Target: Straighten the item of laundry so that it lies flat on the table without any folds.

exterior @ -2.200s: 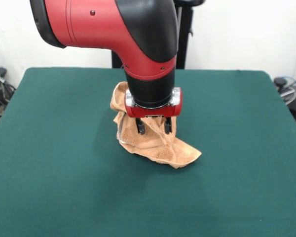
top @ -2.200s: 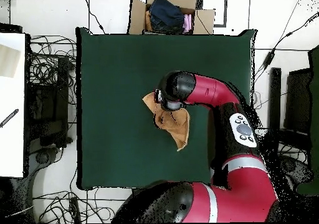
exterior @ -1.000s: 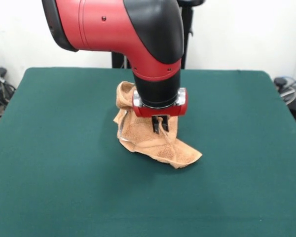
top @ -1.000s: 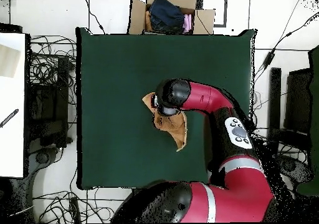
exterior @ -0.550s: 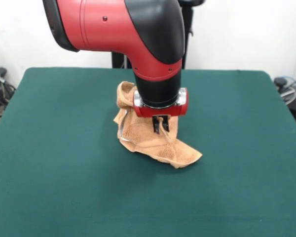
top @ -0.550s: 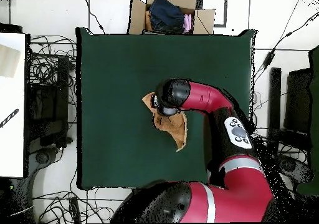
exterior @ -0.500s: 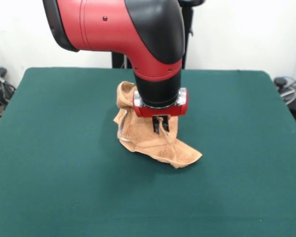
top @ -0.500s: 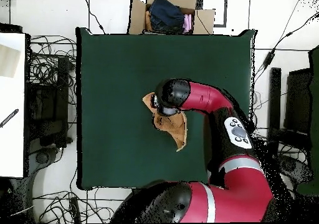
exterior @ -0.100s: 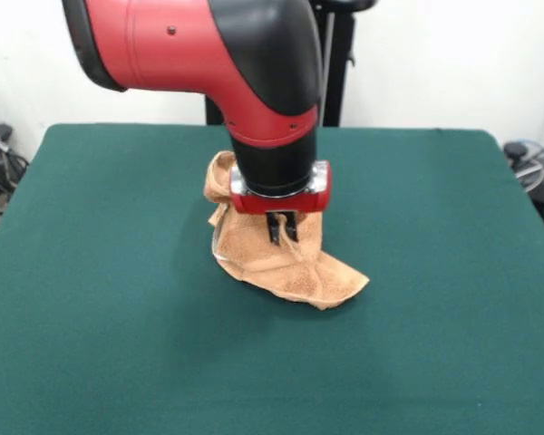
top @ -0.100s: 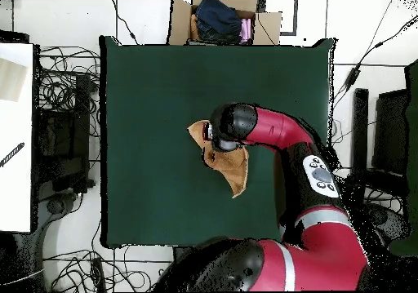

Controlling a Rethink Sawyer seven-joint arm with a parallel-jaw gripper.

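Orange-tan towel (exterior @ -0.100s: pixel 286 267) bunched beneath tool (exterior @ -0.100s: pixel 282 228) | tool pinched closed on fold

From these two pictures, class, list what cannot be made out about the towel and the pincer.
- Towel: its far part, front view, hidden behind the arm.
- Towel's middle, overhead view: covered by the arm's wrist.
- Pincer: not visible overhead, under the wrist.
- Towel's label: not discernible in either view.
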